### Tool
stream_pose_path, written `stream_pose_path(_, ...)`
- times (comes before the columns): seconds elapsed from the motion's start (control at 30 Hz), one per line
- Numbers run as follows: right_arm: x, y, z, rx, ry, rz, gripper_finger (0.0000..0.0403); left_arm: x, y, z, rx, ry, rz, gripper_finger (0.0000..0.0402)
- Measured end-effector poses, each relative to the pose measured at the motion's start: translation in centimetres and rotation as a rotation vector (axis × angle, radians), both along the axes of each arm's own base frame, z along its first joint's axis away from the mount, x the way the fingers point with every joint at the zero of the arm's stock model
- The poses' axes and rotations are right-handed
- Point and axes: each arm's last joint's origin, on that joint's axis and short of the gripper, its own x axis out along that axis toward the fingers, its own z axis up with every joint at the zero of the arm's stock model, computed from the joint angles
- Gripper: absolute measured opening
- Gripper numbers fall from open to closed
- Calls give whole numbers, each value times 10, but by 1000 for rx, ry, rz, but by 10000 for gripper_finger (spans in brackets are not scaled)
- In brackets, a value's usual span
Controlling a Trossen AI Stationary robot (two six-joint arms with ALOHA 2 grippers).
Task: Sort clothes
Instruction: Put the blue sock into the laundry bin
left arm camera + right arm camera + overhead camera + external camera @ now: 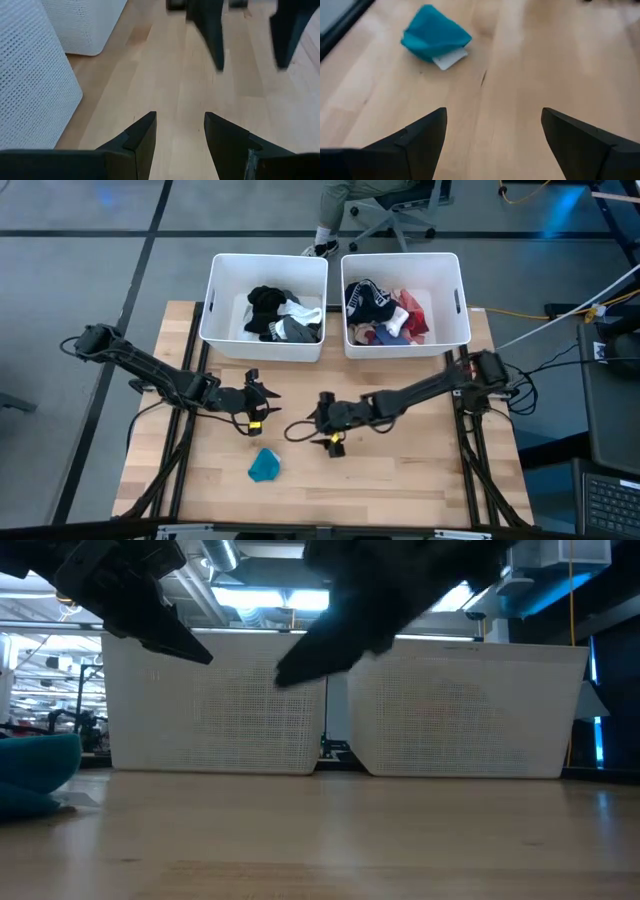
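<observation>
One of the clothes, a small teal garment (pixel 264 466) with a white tag, lies in a crumpled heap on the wooden table near its front edge; it also shows in the right wrist view (pixel 435 34) and at the left of the low view (pixel 35 775). More clothes lie in the two white bins. My right gripper (pixel 305 418) hangs open above the table's middle, to the right of and beyond the teal garment, its fingers (pixel 415 140) wide apart over bare wood. My left gripper (pixel 268 400) is open just to its left, also holding nothing (pixel 180 130).
Two white perforated bins stand side by side at the table's far edge: the left one (pixel 225 340) holds black, white and grey clothes, the right one (pixel 455 330) navy, red, pink and white ones. A person's legs and an office chair show beyond the table.
</observation>
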Motion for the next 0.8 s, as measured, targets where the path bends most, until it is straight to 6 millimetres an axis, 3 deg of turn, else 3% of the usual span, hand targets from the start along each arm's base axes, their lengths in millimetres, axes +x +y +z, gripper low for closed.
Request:
stream_pose_path(0.13, 22, 5, -24, 35, -30, 68, 324, -1, 0, -2, -18, 14, 16, 157)
stream_pose_path(0.6, 91, 27, -37, 89, -147, 239, 324, 0, 0, -1, -97, -17, 71, 157)
stream_pose_path(0.8, 107, 49, -53, 119, -143, 280, 324, 0, 0, -1, -134, -23, 93, 157)
